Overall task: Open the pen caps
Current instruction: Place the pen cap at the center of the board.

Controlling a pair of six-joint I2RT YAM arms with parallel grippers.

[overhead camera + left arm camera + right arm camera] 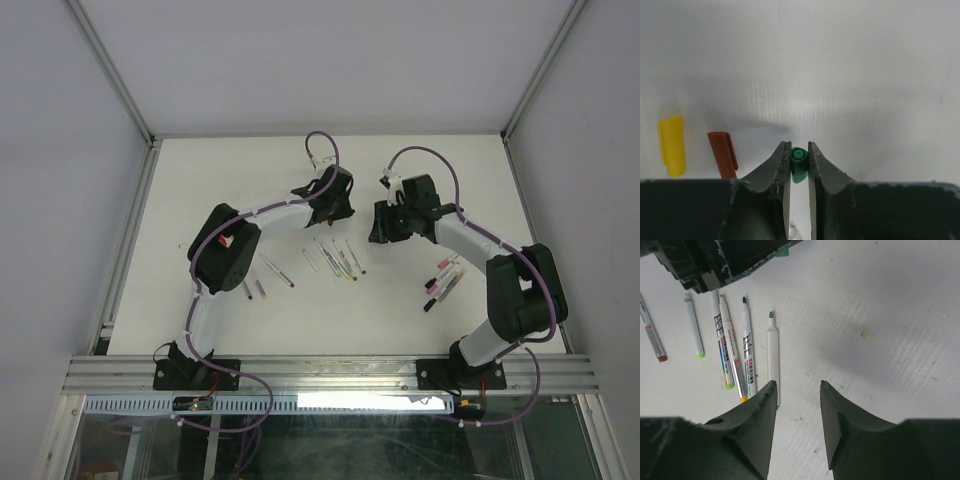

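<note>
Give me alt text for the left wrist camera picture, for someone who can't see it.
The left gripper pinches a small green plastic pen cap, seen end-on, between its dark jaws over a white table. At the picture's left, a short yellow plastic cap and a red-brown plastic cap with a clip lie on the table.

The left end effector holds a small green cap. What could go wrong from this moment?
The green cap sits only at the tips of the left end effector; it might slip out.
Released carelessly, it could roll away or hit the yellow cap and brown cap lying beside.
</note>
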